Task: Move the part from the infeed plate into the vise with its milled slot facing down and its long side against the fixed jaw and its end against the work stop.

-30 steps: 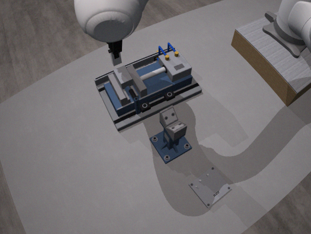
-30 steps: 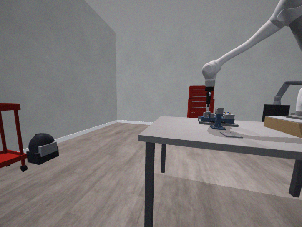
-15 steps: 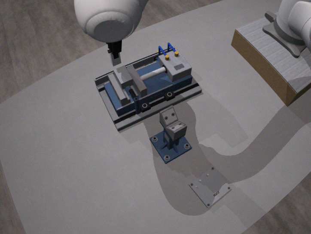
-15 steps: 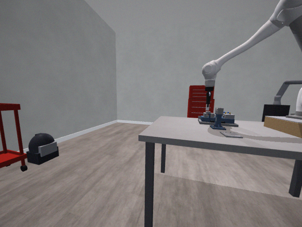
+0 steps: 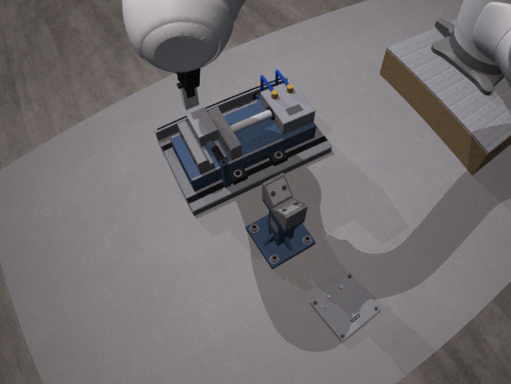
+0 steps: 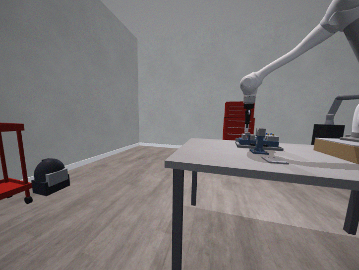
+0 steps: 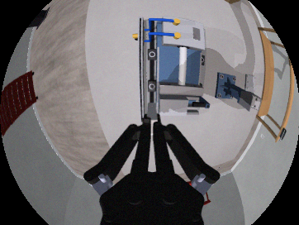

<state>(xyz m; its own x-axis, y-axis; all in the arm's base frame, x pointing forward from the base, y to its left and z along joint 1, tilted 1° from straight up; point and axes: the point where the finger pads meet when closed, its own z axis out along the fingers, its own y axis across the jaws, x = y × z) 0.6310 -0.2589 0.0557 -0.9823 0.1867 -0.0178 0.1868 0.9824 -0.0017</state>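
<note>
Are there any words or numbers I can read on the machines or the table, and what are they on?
No readable words or numbers in any view.
Small dark mark on the flat grey plate near its edge: could be a label, too small and blurred to read.
Darker patch on the grey box on the vise: no letters visible.

- The vise (image 5: 243, 140) sits on the worktop (image 5: 103, 231), toward its far side in the top view.
- The part (image 5: 201, 121) lies in the vise, between the jaws, at the end away from the work stop (image 5: 217, 152).
- The V-block (image 5: 284, 206) stands just in front of the vise.
- The infeed plate (image 5: 344, 307) lies nearer still, to the right of the V-block.
- The gripper (image 5: 190, 97) hangs behind the vise's far edge, its fingers together.
</note>
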